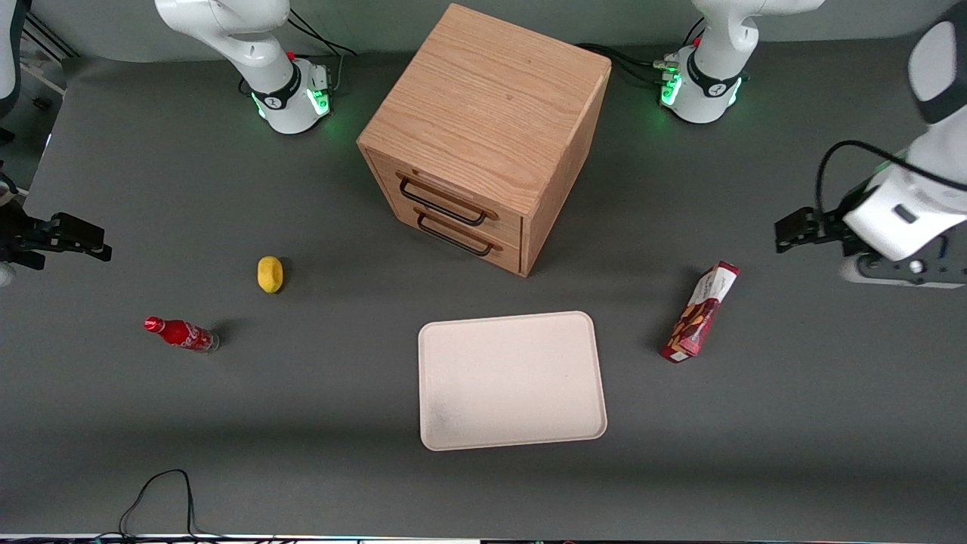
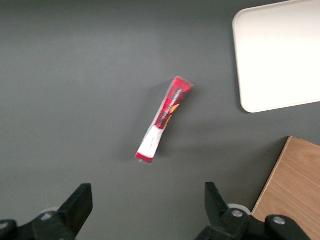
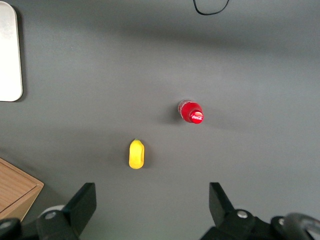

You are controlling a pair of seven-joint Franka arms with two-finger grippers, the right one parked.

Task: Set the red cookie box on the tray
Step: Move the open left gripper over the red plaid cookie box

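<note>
- A small red soda bottle (image 1: 180,333) stands toward the parked arm's end of the dark grey table (image 1: 302,423), with a little yellow lemon-like fruit (image 1: 270,273) near it and farther from the front camera; neither belongs to this job, and both sit well apart from the working zone.
- The oak-coloured wooden drawer cabinet (image 1: 487,128) with two black handles occupies the middle of the table, farther from the front camera than the tray.
- The flat cream tray with rounded corners and a low rim (image 1: 511,379) lies bare, nearer the front camera, apparently ready as the drop spot.
- The long narrow dark-red cookie box with a white end panel (image 1: 699,311) rests on the table beside the tray, toward the working arm's end, not touching it; it looks to lie tilted.
- The left arm's black two-finger gripper (image 2: 145,207) hovers above the table near the box, its fingers (image 2: 77,205) spread wide and holding nothing. The box lies clear of the fingers, ahead of the gap between them, so I judge the approach is not yet finished.
</note>
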